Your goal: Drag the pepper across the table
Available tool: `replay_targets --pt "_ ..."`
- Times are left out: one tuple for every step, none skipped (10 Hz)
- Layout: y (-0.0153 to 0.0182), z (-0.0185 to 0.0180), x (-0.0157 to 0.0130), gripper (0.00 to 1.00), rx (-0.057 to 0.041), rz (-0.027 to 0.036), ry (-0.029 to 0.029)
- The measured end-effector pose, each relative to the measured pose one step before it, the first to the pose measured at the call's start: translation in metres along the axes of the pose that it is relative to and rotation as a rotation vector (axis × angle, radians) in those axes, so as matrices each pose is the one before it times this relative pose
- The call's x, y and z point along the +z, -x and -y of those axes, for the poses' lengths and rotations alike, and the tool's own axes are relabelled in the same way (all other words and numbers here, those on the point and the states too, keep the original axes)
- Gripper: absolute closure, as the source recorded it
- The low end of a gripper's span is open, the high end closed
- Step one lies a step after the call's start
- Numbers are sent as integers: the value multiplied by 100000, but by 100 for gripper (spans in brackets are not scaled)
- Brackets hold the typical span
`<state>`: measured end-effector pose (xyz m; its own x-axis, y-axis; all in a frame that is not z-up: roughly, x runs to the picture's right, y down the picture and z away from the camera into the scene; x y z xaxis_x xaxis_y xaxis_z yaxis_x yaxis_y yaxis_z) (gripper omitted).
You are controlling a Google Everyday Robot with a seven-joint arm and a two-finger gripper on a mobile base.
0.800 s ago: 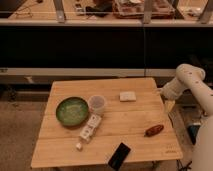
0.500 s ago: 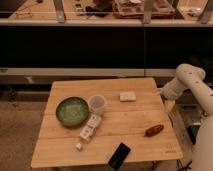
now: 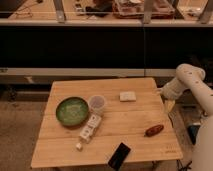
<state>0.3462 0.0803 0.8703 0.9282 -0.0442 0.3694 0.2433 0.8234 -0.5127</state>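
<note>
Pepper [image 3: 154, 130] lies at 4 o'clock on tabletop [image 3: 135, 117], near rt edge; pincer [image 3: 169, 106] spread, holding nothing.
Pincer hangs just off the rt edge at approx 3 o'clock, apart from pepper. Green plate [image 3: 72, 110] at 9 o'clock, cup [image 3: 97, 104] just beside it, white bottle [image 3: 89, 128] lying at 7 o'clock of cup, white block [image 3: 128, 96] at 1 o'clock, black phone [image 3: 120, 156] at 6 o'clock by front edge.
</note>
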Motion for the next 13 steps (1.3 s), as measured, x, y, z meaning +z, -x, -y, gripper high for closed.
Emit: replay_targets --pt "0 0 2 20 -5 -8 8" --pt "15 16 0 20 -25 8 -5" --pt "2 1 2 20 -7 1 3" --pt "-2 -3 1 20 4 0 5" --pt "2 3 -3 20 -6 2 -5" --pt "-2 -1 1 20 7 -1 1" --pt "0 1 -2 20 -1 -1 -2" --pt "2 3 -5 20 -8 -4 -5" --pt "1 3 -6 20 0 -4 -6" --pt "-1 1 0 20 3 -2 -5" --pt "25 -18 -53 20 -50 30 -21" --pt "195 -191 -165 20 -442 311 -188" --pt "287 -337 -329 20 -900 124 -1120"
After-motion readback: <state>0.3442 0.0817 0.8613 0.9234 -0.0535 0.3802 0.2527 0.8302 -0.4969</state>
